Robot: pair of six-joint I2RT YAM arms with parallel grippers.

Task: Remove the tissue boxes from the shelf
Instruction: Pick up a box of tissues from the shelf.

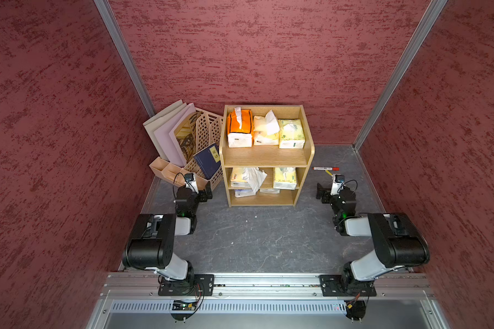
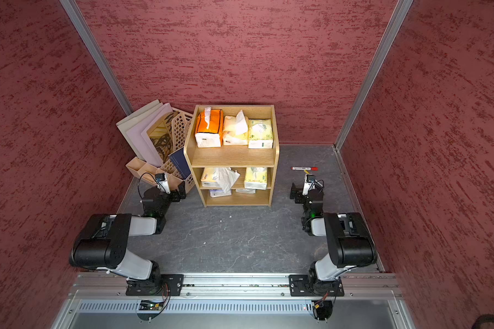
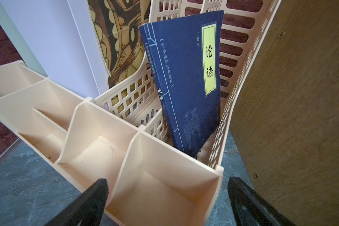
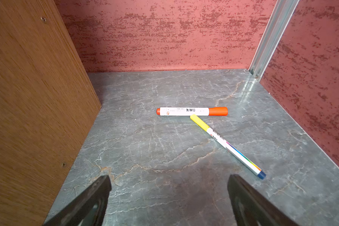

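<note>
The tissue boxes (image 1: 291,134) sit on the shelf (image 1: 265,157), at twelve o'clock on the surface (image 1: 254,242): three on top, others on the tiers below. The left pincer (image 3: 167,181), spread and empty, is at the shelf's eight o'clock; the right pincer (image 4: 168,177), equally spread, at four o'clock near two markers (image 4: 184,111).
</note>
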